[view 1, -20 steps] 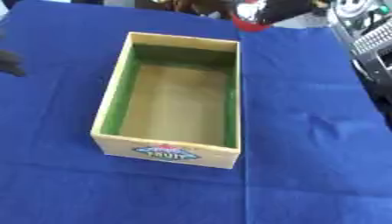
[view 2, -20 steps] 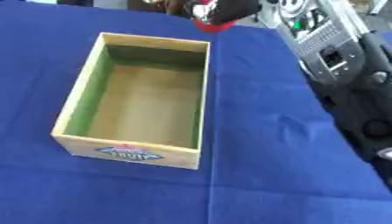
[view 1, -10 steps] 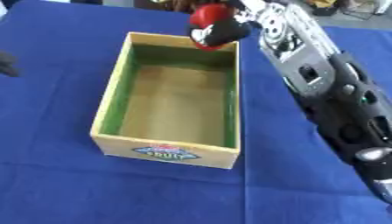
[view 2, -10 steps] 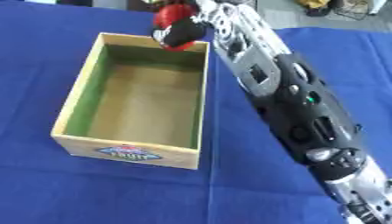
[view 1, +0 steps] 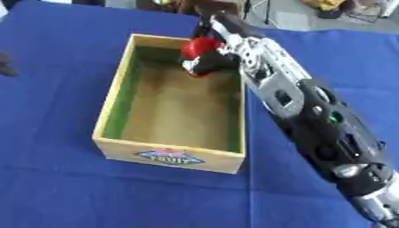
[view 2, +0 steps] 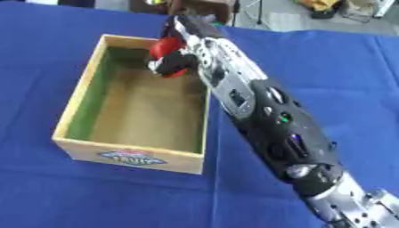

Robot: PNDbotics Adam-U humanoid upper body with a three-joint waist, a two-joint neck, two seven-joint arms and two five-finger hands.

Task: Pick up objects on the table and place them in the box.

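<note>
The right hand [view 1: 210, 60] is over the far end of the box [view 1: 105, 120], and its fingers [view 1: 196, 67] are curled round a red object [view 1: 199, 44]. I cannot make out what the object is beyond a rounded red shape, partly covered by the dark fingers. It hangs above the inside of the box near the far wall, and it is not on the box floor.

Judging from this, the task is at the placing step for this one object: the pick is done and the carry is done, while the release is not. The floor of the box looks bare, a plain brown bottom with green inner walls, so nothing seems to have been put in yet. The box stands on the blue cloth of the tabletop [view 1: 62, 187], with a printed label [view 1: 168, 156] on its near wall.

What is left is to open the fingers so the red object drops or settles inside, then draw the arm out without catching the far rim. No other loose objects show on the cloth near the box, so I cannot say how many more remain to be picked up. Some clutter sits beyond the far edge of the tabletop, too unclear to name.

Only the tip of the left hand appears, at the left edge of the left eye view.
</note>
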